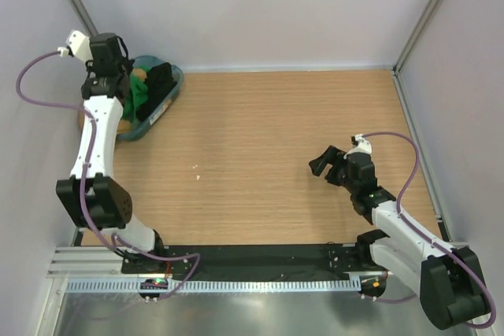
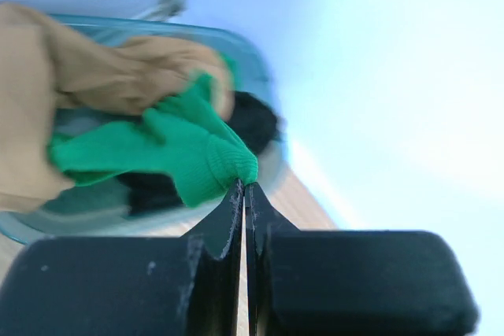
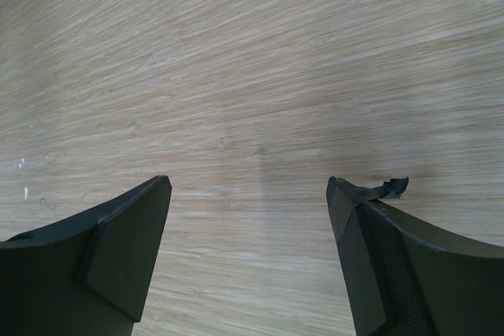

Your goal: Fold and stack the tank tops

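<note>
The bright green tank top (image 2: 181, 151) lies bunched in a clear blue basket (image 2: 244, 45) at the table's far left corner. A fold of it is pinched between the tips of my left gripper (image 2: 244, 186), which is shut on it. The black tank top (image 2: 253, 120) lies under and behind the green one. From above, the green tank top (image 1: 142, 97) and the black tank top (image 1: 162, 83) show in the basket (image 1: 175, 88) beside my left wrist. My right gripper (image 3: 248, 194) hangs open over bare wood, nothing between its fingers; it is also in the top view (image 1: 324, 161), at the right.
A tan garment (image 2: 94, 68) fills the basket's left side and spills over its rim. White walls close in behind and to both sides. The wooden table (image 1: 260, 155) stretches between the two arms, with a few white specks (image 1: 196, 167).
</note>
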`<state>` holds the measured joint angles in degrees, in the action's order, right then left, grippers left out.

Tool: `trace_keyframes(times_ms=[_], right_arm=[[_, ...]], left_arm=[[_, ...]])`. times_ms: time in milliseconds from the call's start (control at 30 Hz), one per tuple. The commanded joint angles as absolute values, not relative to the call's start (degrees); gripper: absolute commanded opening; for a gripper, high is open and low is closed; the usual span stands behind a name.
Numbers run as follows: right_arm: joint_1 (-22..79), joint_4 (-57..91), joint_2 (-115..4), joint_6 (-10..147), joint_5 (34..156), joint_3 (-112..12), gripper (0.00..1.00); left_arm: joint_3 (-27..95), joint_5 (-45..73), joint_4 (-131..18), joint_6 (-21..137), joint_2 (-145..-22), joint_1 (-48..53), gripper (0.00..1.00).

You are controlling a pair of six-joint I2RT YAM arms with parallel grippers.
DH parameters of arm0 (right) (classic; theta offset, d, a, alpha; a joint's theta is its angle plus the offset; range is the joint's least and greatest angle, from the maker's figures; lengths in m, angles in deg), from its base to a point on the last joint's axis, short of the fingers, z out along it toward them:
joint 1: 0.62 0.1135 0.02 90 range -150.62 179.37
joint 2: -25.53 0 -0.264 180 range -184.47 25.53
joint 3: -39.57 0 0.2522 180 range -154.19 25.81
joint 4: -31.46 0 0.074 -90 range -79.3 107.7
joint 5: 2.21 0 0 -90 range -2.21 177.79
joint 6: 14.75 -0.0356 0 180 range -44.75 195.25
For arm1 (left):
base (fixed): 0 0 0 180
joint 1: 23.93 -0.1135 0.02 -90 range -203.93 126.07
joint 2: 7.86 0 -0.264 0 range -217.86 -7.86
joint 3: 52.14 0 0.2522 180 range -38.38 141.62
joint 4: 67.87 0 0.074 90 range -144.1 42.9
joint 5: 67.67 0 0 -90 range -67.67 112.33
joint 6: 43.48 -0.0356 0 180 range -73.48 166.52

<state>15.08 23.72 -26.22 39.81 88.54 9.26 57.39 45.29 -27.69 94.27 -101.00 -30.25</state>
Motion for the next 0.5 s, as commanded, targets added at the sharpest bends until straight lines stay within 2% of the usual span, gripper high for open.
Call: trace_keyframes(times_ms=[0,200,467], right_arm=[[15.5,26.1,-25.5,41.1,88.1,8.3,0.87],[15.8,26.1,-25.1,41.2,88.1,8.4,0.87],[15.9,26.2,-24.7,41.4,86.2,8.6,0.87]], left_arm=[[59.3,47.0,-34.8,94.2,-90.0,-24.7,0.00],[61.8,55.6,-45.8,83.3,-78.8,-4.3,0.00],[70.7,50.9,-46.1,85.6,-84.0,10.1,0.00]])
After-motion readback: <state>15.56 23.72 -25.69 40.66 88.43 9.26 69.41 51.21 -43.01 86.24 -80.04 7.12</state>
